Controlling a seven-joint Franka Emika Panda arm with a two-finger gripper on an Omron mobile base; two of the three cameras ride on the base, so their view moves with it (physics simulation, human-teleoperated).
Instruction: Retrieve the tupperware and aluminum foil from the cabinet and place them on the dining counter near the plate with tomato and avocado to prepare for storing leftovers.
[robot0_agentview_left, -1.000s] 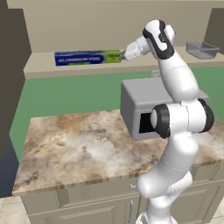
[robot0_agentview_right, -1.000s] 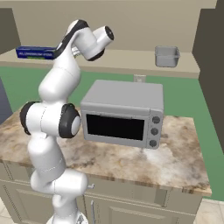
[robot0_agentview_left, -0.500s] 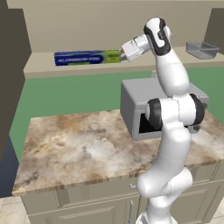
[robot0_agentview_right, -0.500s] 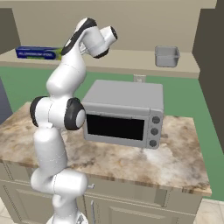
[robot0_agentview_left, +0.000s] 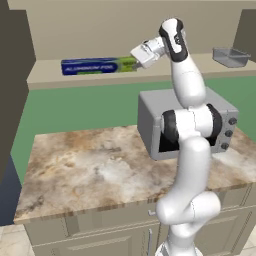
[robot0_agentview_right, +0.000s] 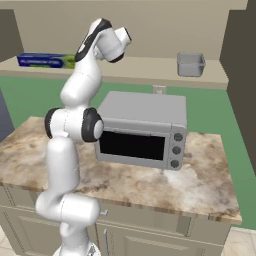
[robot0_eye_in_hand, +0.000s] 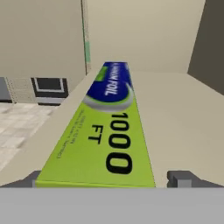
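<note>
The aluminum foil (robot0_agentview_left: 95, 65), a long blue carton with a lime-green end, lies on the pale shelf (robot0_agentview_left: 50, 78) of the cabinet. My gripper (robot0_agentview_left: 135, 60) is open at that green end. In the hand view the foil (robot0_eye_in_hand: 107, 140) runs away from me and the gripper (robot0_eye_in_hand: 108, 180) straddles its near end, a fingertip (robot0_eye_in_hand: 183, 178) on each side, with a small gap on the right. The grey tupperware (robot0_agentview_left: 231, 56) sits far to the right on the same shelf, also visible as the tupperware (robot0_agentview_right: 190, 64) in the right base view. The dining counter is out of view.
A grey oven (robot0_agentview_left: 185, 125) with a black window (robot0_agentview_right: 132, 145) stands on the narrower marbled counter (robot0_agentview_left: 85, 170) under the shelf, above beige base cabinets (robot0_agentview_right: 150, 235). Dark cabinet side walls (robot0_agentview_left: 15, 75) flank the shelf. A green wall (robot0_agentview_left: 85, 107) lies behind.
The hand has risen a little and moved left along the shelf, closing in on the foil's green end. The foil has shifted slightly left; the tupperware has not moved.
</note>
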